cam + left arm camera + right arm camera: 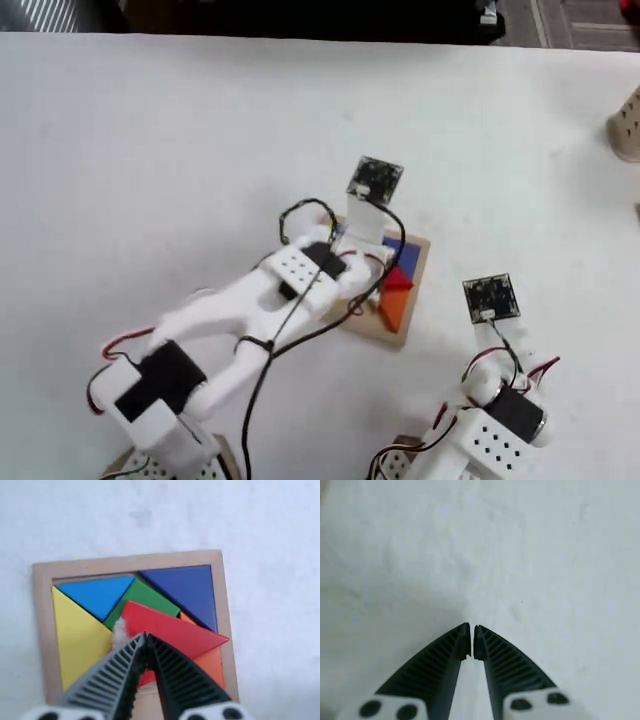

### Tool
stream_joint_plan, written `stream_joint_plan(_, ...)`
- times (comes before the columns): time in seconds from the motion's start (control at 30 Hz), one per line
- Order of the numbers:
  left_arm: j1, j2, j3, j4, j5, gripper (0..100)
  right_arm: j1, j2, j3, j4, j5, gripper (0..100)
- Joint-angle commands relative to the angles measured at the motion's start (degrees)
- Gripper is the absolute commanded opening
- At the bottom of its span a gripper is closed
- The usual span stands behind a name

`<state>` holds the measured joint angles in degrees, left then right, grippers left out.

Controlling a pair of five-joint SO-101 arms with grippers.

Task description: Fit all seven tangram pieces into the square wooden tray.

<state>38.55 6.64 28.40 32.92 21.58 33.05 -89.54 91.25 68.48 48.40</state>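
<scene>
White left arm [245, 310] and right arm [480, 445], black servos [160, 380], looping black-and-red cables [262, 370], ribbed black pincer fingers [117, 672].

— Where's the left arm [250, 305]?
— Stretched from seven o'clock toward centre, left gripper [147, 642] pinched closed.
— And the right arm [495, 435]?
— Folded at five o'clock, right gripper [471, 641] closed too.
</scene>
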Motion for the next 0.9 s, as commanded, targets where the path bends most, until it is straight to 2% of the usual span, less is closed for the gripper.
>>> stream_joint_plan(0.0,-1.5,-6.2,-1.2,0.3,-0.7,2,-0.4,-0.7,-0.4,-0.1,0.6,1.7)
stream_joint_plan(0.23,-1.2,-6.3,-1.4,-0.6,-0.6,2,-0.4,-0.7,-0.4,-0.1,0.6,1.7)
stream_joint_plan(0.47,-1.5,0.1,-0.2,-9.9,-0.4,2,-0.4,-0.7,-0.4,-0.3,0.6,1.7)
stream_joint_plan(0.73,-1.5,5.7,-8.4,0.7,-0.4,2,-0.4,-0.7,-0.3,-0.7,0.3,1.7)
stream_joint_plan(0.87,-1.5,6.8,-9.4,2.5,-0.4,2,-0.4,-0.7,-0.3,-0.7,0.3,1.7)
